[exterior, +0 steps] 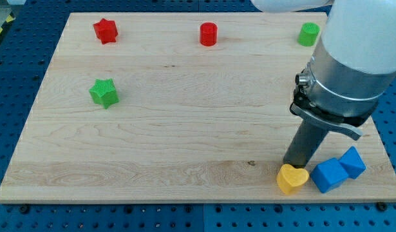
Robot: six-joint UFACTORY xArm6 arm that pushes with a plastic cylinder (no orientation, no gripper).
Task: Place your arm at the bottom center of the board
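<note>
My tip (292, 165) rests on the wooden board (185, 129) near the view's bottom right, just above and touching or almost touching the yellow heart block (292, 179). Two blue blocks lie right of the heart: a blue cube (330, 174) and a second blue block (353, 162) beside it. A green star block (104, 93) sits at the view's left. A red star block (105, 30) is at the top left, a red cylinder (208, 34) at the top centre, and a green cylinder (308, 34) at the top right, partly beside my arm.
My arm's large white and grey body (352, 64) covers the board's right side. A blue perforated table (17, 64) surrounds the board on all sides.
</note>
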